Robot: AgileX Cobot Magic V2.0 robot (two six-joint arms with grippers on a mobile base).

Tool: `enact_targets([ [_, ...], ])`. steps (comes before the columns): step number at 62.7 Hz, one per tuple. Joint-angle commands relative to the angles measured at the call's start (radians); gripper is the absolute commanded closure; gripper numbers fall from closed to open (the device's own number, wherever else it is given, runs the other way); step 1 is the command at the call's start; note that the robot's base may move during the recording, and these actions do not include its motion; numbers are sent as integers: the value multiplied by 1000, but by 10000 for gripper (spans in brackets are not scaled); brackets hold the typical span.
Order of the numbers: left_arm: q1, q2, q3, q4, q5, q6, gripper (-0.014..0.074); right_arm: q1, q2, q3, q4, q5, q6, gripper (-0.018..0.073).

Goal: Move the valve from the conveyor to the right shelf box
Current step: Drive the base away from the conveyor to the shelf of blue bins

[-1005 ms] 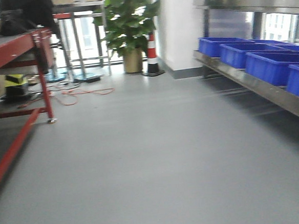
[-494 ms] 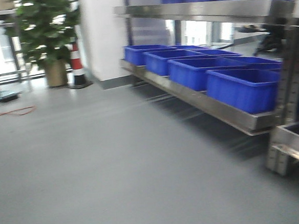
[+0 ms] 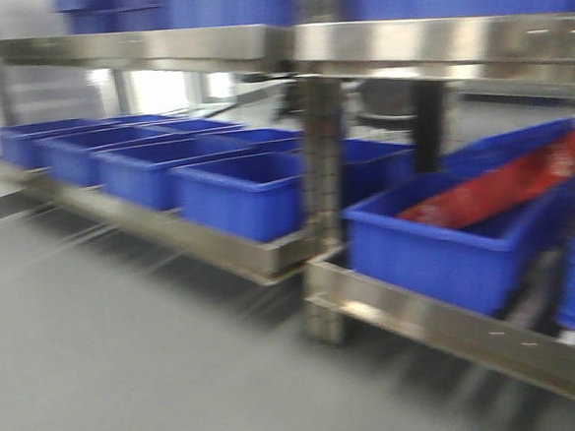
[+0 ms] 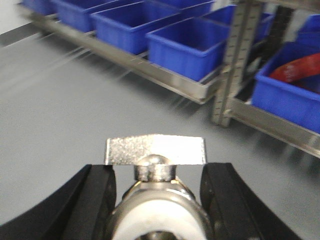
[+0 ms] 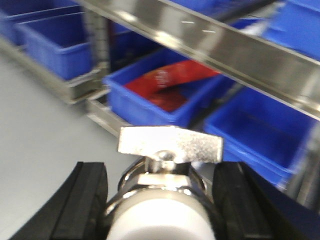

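— While each arm has a load, which step is this?
— Carrying to the shelf, I judge; the left pincer (image 4: 159,192) is clamped round a metal valve (image 4: 155,150), and the right pincer (image 5: 161,197) grips a second valve (image 5: 170,142); both hang over grey floor (image 4: 75,110); the conveyor is out of view.
— And next?
— Squaring up to the steel shelf (image 3: 443,328), clearing a box rim, then opening the jaws; which box is meant, I cannot tell.
— Counts?
— Two valves, two pincers; four blue boxes (image 3: 247,203) in the left bay's near row, more blurred behind; at least three in the right bay, one box (image 3: 438,254) holding something red (image 3: 503,186).
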Motion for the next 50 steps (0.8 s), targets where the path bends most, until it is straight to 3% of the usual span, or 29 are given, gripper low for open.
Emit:
enact_targets([
  [1,-4,-5,-6,-6,-50,-3,708,-1,-10,-5,-7,-86,0,722],
  [50,-4,-5,-6,-6,-50,-3,708,-1,-10,-5,-7,-86,0,722],
])
